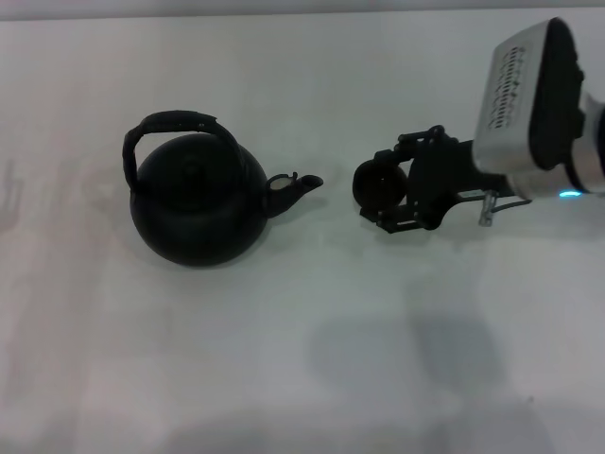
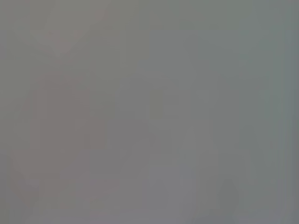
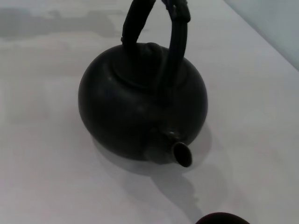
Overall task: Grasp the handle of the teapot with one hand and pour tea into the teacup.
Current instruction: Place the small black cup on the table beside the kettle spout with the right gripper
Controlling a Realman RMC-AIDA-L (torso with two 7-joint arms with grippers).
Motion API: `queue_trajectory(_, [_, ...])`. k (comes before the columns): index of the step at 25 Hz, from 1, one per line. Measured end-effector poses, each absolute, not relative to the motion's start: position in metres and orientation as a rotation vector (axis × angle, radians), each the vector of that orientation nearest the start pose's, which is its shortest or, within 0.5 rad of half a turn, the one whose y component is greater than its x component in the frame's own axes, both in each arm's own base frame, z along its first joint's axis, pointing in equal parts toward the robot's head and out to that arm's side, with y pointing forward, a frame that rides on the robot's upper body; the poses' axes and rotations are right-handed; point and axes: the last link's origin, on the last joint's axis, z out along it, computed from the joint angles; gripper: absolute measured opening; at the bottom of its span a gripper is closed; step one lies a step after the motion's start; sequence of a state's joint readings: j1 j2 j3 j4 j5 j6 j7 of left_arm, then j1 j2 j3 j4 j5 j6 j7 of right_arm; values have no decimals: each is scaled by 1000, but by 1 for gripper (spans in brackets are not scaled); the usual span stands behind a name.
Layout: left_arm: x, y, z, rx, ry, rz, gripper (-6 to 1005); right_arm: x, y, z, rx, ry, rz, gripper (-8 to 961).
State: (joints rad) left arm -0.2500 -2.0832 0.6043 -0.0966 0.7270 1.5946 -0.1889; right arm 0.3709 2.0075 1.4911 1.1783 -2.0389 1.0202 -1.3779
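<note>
The matte-black teapot [image 1: 197, 203] stands left of centre on the white table, its spout [image 1: 298, 185] pointing right toward the teacup [image 1: 371, 184]. Its arched handle [image 1: 175, 123] stands upright over the lid. My right gripper [image 1: 380, 187] reaches in from the right, open, with one finger on each side of the small dark teacup; I cannot tell whether they touch it. The right wrist view shows the teapot [image 3: 140, 102] from the spout [image 3: 180, 153] side, with the teacup's rim [image 3: 223, 218] at the frame edge. My left gripper is out of view.
The white table [image 1: 284, 359] stretches around the teapot and teacup. My right arm's silver-grey wrist housing [image 1: 525, 95] hangs over the far right. The left wrist view shows only a plain grey surface [image 2: 149, 112].
</note>
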Motion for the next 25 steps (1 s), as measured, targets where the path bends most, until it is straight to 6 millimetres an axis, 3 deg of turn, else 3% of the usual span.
queue_trajectory(17, [-373,229,23,-1345,-486,-735,681,228,326,-84,-2802,100,-143,764])
queue_trajectory(25, [-373,229,24,-1345,-485,-735,681,226,325,-87,-2805,92,-138,770])
